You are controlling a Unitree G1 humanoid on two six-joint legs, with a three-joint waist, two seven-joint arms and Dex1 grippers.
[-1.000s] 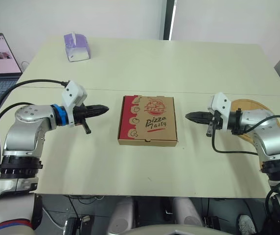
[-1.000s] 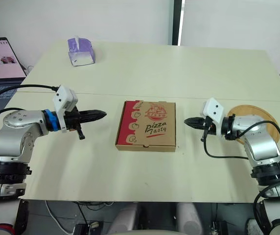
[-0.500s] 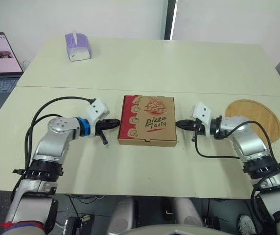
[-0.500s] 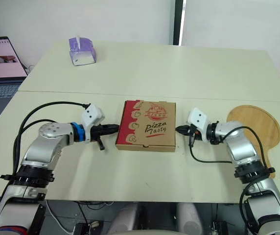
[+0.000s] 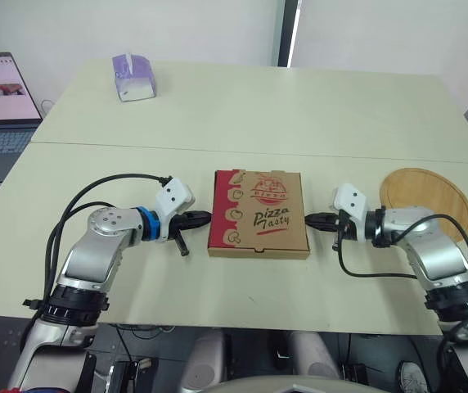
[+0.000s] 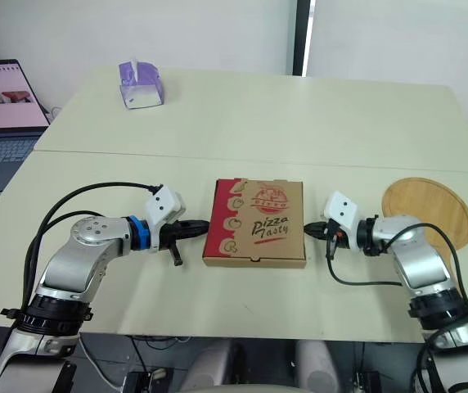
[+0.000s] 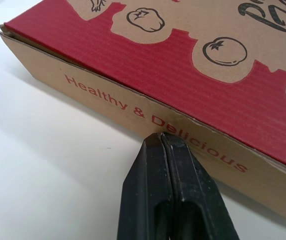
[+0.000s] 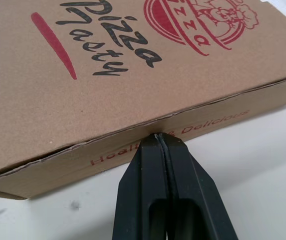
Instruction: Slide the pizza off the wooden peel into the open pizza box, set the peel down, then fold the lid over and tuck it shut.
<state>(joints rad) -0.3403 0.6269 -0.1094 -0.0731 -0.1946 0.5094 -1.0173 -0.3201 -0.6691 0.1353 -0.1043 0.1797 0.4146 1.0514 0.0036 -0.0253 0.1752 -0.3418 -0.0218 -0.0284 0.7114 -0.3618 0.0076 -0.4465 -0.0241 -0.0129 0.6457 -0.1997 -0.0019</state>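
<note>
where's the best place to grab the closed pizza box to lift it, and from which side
Probably by its two side walls, pressed between both arms coming in level from left and right. The pizza box lies flat and closed, too wide for one pincer to span, with upright walls. The left pincer and right pincer, both shut, have their tips at those walls.

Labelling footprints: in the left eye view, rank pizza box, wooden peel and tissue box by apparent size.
Brown cardboard pizza box
Round wooden peel, slightly smaller
Purple tissue box, though farthest away
</note>
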